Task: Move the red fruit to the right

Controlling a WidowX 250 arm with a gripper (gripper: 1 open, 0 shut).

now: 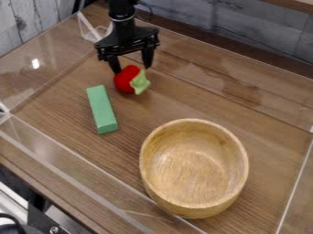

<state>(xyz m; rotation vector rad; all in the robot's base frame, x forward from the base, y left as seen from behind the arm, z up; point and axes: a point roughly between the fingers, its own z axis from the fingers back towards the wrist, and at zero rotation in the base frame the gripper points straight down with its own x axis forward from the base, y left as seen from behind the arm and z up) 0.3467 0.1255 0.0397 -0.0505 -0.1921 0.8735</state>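
Red fruit sits on the wooden tabletop toward the back left, light green leafy cap pointing to the right side of the view, just beside the upper end of the green block but apart from it. Black gripper is right over the fruit, pointing almost straight down, jaws spread wide with one finger on each side of the fruit's upper part; nothing held, and I can't tell if either fingertip touches the fruit or just brackets it. Fingertips look low, around the fruit's top half, so this reads as the reach/pre-grasp step, close not yet made. Wooden bowl is front right, empty, well apart from the fruit. Clear acrylic walls fence the work area on all sides. Progress judgement: early. Fruit is on the left part of the table, not lifted, not shifted to the right, so the actual move is all still to do. Left: settle the fingers round the fruit, close, lift, carry right, set down, release. Open wood to the right of the fruit, behind the bowl, looks like the obvious drop zone, though the task does not say how far right. Risks: fruit is rounded, could squirt out from between the fingers on closing; leafy cap sticks out on one side and could catch a finger; the block is close enough on the left to get nudged.
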